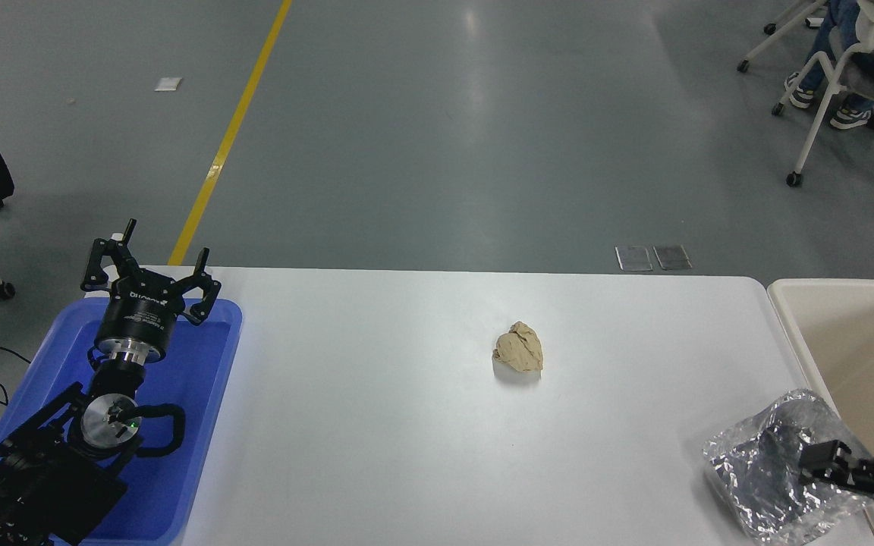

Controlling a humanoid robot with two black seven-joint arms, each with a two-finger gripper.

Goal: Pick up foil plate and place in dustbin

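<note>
The foil plate (759, 478), shiny and wrinkled with a dark centre, lies at the table's near right corner, its right edge against the dustbin. The dustbin (854, 349) is a large cream bin standing just past the table's right edge. My right gripper (824, 462) comes in from the lower right edge and sits low over the plate's right half, covering part of it. From this angle its state is not visible. My left gripper (150, 262) is parked open at the lower left, above the blue tray.
A tan paper wad (519, 349) lies mid-table. A blue plastic tray (205, 379) sits along the table's left side under the left arm. A person sits on a wheeled chair (831, 83) at the top right, well away from the table.
</note>
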